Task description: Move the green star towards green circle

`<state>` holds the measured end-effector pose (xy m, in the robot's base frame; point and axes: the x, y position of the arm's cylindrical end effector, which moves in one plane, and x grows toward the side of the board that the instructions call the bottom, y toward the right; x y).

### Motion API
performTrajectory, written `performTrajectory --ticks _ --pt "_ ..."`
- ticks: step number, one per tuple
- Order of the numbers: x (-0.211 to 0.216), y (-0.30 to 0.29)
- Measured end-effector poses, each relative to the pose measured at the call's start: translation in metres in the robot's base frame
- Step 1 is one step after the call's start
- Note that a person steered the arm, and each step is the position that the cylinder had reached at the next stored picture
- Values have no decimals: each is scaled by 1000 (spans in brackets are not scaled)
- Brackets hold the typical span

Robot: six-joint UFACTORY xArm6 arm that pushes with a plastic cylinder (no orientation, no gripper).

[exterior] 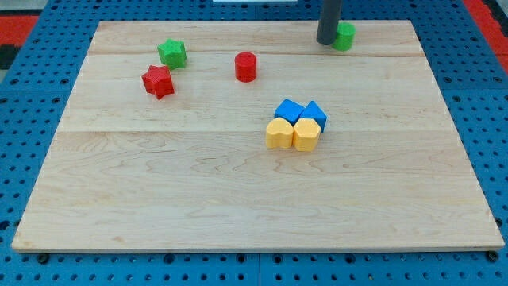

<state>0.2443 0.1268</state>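
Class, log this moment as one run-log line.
my tip: top of view, against green circle | green star: top left, beside red star, untouched | task: not done

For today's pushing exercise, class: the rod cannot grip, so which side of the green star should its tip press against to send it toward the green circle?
Press the green star on its face toward the view's left, pushing toward the view's right and slightly up. The green circle sits far off near the top edge, beside my tip. The star's points suggest aiming at its middle, or it may spin. The red cylinder lies just below that line.
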Motion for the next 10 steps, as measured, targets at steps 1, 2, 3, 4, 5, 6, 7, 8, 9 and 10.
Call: performTrajectory --ticks 1,2,3,4,5,6,7,8,9,10 --pt "-2 10" --pt "-4 2" --pt "-4 -43" --pt "-22 -127" --pt "-36 -230" --pt "-26 -327" --pt "27 -372" --pt "69 -369" --pt "63 -341" --pt "44 -292"
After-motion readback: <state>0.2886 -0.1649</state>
